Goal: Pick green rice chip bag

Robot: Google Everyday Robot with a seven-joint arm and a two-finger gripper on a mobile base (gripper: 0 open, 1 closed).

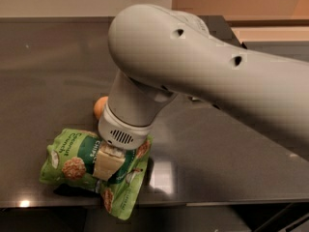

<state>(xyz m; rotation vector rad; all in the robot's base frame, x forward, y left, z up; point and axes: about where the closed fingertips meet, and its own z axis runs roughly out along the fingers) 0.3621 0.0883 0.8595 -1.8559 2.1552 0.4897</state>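
Note:
The green rice chip bag (72,161) lies crumpled near the front edge of the dark table (217,168), at the lower left. It is light green with pictures of round tan chips. My gripper (110,164) comes down on its middle from above, below the big grey arm (203,76). One cream finger (107,159) shows, dug into the bag, and the foil bunches up around it. The other finger is hidden under the wrist. The bag's lower corner (120,204) hangs past the table's front edge.
An orange ball (100,108) sits on the table just behind the bag, half hidden by the wrist. The table's front edge (217,200) runs close under the bag. A lighter counter (260,33) lies at the back right.

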